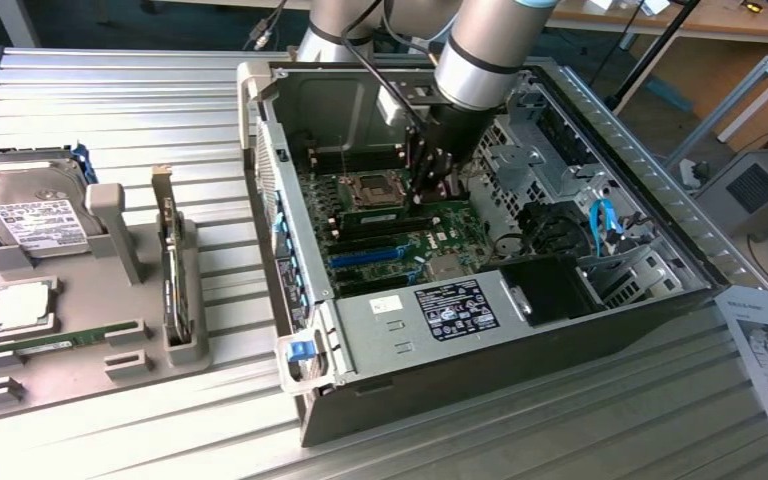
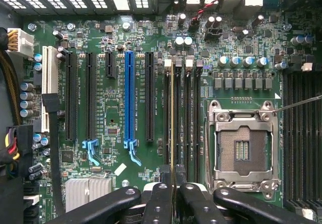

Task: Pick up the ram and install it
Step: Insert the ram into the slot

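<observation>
At the exterior view's left, a grey tray (image 1: pixel 144 352) on the counter (image 1: pixel 117 110) holds a hard drive (image 1: pixel 31 205) and an expansion card (image 1: pixel 171 262); mid-frame, inside the open computer case (image 1: pixel 398 345), the jaws stand narrow, pinching the ram (image 2: pixel 172 123) edge-on along the memory slots (image 2: pixel 186 123) beside the processor socket (image 2: pixel 245 151).

I hold the ram (image 2: pixel 172 123) pinched between my fingers (image 2: pixel 160 204), gripped at one end of its upper edge. Seen from my wrist it is edge-on: a thin, straight, pale gold line, standing upright with its flat faces hidden. It runs lengthwise along one of the black memory slots (image 2: pixel 185 123), parallel to its neighbours, just beside the processor socket (image 2: pixel 241 148). Whether it is fully seated, I cannot tell.
</observation>
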### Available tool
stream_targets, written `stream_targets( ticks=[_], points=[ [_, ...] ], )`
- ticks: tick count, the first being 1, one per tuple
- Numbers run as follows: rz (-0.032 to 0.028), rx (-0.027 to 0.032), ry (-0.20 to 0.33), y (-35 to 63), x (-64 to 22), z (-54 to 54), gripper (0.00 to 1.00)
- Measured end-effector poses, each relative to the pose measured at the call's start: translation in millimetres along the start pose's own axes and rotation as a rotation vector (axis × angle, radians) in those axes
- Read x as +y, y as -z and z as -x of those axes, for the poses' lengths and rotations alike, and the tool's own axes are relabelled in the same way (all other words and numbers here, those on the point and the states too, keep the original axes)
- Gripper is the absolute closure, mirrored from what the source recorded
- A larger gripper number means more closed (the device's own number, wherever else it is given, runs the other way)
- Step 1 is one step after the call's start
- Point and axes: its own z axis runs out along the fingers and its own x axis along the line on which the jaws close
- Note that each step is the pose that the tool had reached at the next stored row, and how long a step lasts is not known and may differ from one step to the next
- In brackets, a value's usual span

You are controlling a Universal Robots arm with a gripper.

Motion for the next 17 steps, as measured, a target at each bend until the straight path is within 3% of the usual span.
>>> stream_targets(
  ticks=[17],
  points=[
    [0.0001, 0.0001, 0.0, -1.7, -1.0, -2.0, 0.88]
  ],
)
